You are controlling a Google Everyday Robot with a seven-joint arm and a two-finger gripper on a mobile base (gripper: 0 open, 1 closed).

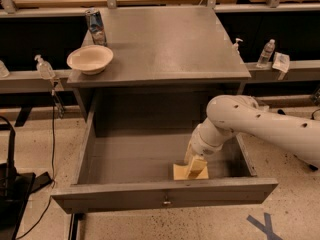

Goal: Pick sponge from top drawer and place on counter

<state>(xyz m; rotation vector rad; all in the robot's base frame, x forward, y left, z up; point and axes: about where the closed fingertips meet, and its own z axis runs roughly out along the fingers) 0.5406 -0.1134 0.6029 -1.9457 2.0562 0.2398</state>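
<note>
The top drawer [165,195] is pulled fully open below the counter [165,44]. The pale yellow sponge [179,172] lies flat on the drawer floor near the front panel, right of centre. My gripper [195,168] reaches down into the drawer from the right on the white arm [260,124]. Its yellow-padded fingers [196,165] stand on top of the sponge and touch it. The sponge's right part is hidden behind them.
A cream bowl [90,58] and a blue-and-silver can [95,26] stand at the counter's left edge. Light wooden benches run behind the cabinet with small bottles [265,52] on a side ledge. A black stand [12,184] and cables are on the floor at left.
</note>
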